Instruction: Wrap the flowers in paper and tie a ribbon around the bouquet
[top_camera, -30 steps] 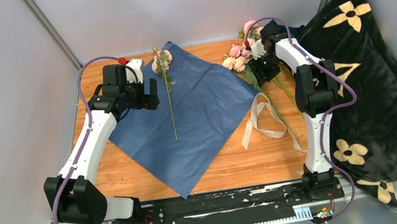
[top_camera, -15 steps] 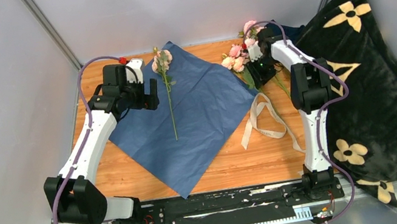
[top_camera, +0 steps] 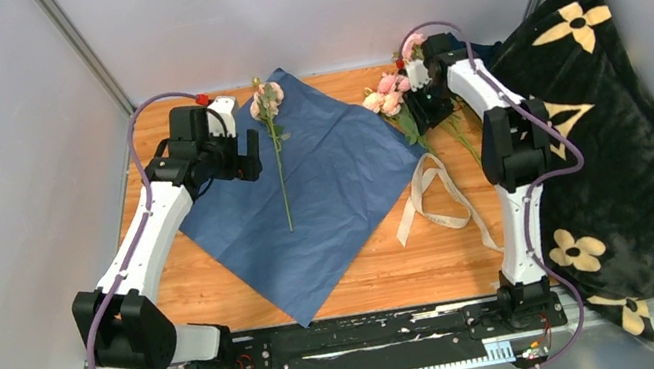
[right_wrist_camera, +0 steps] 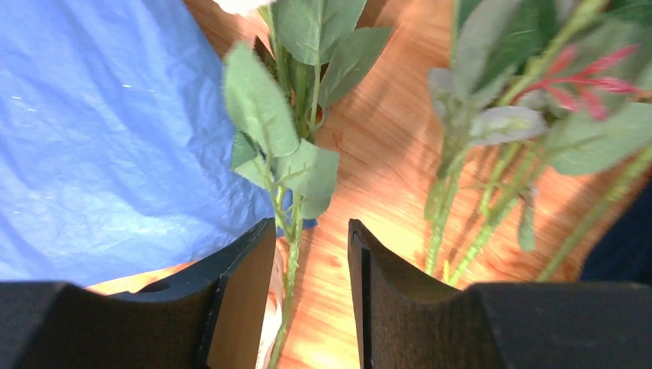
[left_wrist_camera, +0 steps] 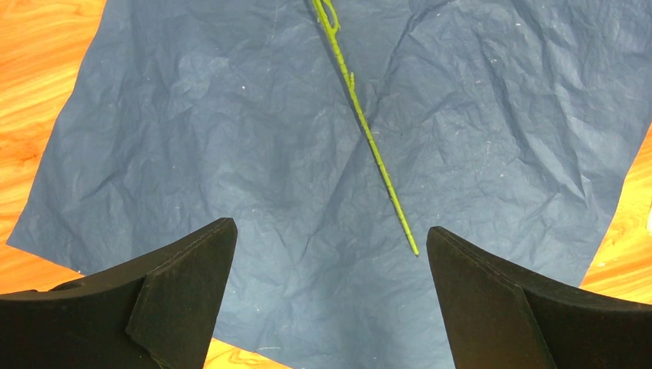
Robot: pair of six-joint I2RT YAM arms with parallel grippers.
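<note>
Currently the right gripper (right_wrist_camera: 311, 227) straddles one flower stem (right_wrist_camera: 291, 254) just off the paper's (top_camera: 333, 183) right corner, jaws apart, not clamped. Over the paper's left side the left gripper (left_wrist_camera: 330, 229) hangs wide open; a single rose (top_camera: 277, 153) lies along its middle.

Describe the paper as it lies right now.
The paper is a large thin square sheet, slate-blue face up, creased and wrinkled. It lies flat on the table turned like a diamond, one corner at the far edge, the opposite one at the near edge. One long-stemmed rose lies on it along that diagonal, bloom at the far corner.
</note>
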